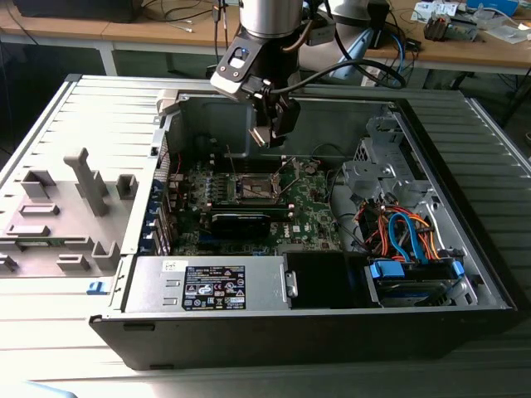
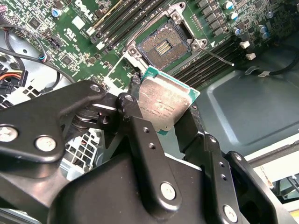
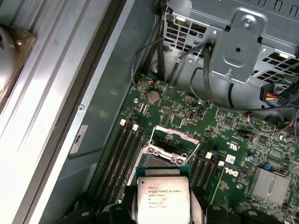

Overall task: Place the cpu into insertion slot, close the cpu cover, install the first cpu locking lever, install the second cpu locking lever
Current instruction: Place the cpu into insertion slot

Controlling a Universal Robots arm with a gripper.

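Cpu (image 2: 164,99) clamped in end effector (image 2: 163,110) above insertion slot (image 2: 163,46)

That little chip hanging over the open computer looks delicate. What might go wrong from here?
The cpu is gripped by its edges in the jaws, not yet in the insertion slot; if it slips or lands skewed, it may harm the socket's contacts. The raised cpu cover and a lever wire stand close by and might get bumped.
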